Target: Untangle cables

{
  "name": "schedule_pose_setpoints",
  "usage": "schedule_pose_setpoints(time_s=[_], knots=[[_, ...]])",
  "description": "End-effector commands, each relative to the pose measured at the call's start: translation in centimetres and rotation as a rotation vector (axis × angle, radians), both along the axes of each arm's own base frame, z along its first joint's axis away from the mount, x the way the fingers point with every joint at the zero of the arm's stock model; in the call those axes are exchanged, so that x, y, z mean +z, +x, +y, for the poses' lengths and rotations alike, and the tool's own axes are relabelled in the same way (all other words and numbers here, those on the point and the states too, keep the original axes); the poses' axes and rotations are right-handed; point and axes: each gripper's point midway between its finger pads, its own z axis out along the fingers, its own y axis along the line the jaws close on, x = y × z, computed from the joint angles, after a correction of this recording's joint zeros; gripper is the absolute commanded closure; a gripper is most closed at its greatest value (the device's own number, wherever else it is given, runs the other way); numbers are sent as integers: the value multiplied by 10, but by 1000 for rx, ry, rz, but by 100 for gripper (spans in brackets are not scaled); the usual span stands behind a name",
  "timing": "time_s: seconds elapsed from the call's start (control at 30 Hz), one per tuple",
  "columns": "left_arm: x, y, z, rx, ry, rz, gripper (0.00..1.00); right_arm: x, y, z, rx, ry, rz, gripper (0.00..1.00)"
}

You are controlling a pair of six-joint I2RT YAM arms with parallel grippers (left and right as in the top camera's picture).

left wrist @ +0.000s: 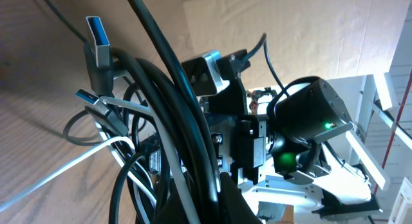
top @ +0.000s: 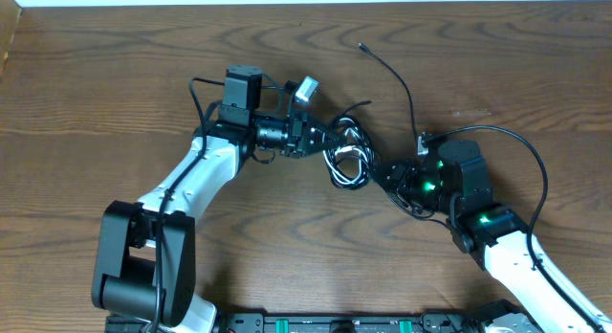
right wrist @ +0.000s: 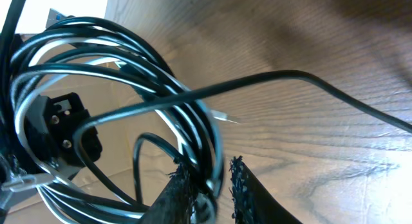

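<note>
The cables form a tangled bundle of black and white loops at the table's middle, held between both arms. My left gripper is shut on the cables from the left; in the left wrist view black and white strands run between its fingers, and a blue-tipped USB plug sticks up. My right gripper reaches in from the right. Its jaws stand narrowly open around several strands, with a sliver of gap at the right finger. One black cable trails off to the far side.
The wooden table stretches around both arms. A thick black wire loops from the right arm. The left arm's base stands at the front left, and a black rail runs along the front edge.
</note>
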Motion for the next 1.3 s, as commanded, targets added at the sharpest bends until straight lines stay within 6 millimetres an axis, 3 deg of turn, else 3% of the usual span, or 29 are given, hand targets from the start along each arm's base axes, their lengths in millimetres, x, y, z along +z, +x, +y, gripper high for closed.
schedule_pose_setpoints(time_s=[0.0, 0.2, 0.37, 0.6, 0.7, 0.77, 0.83, 0.87, 1.27], knots=[[13, -5, -1, -31, -33, -17, 92, 2, -1, 3, 0, 25, 22, 80], [14, -4, -1, -27, -29, 13, 92, -4, -3, 6, -30, 55, 95, 86], [14, -4, -1, -26, -28, 20, 93, -11, -5, 8, -38, 61, 141, 99], [14, -4, -1, -25, -27, 26, 92, -16, -7, 10, -55, 86, 203, 99], [14, -4, -1, -25, -27, 26, 92, -14, 0, 8, -23, 36, 101, 99], [12, -3, -1, -16, -19, 27, 92, -10, 5, 8, 48, -29, -31, 89], [9, 1, -1, 8, 1, 51, 92, -9, 6, 9, 91, -64, -92, 70], [8, 2, -1, 19, 10, 62, 92, -9, 6, 8, 91, -65, -93, 65], [7, 2, -2, 27, 18, 108, 92, -3, 3, 15, 78, 13, -38, 70]])
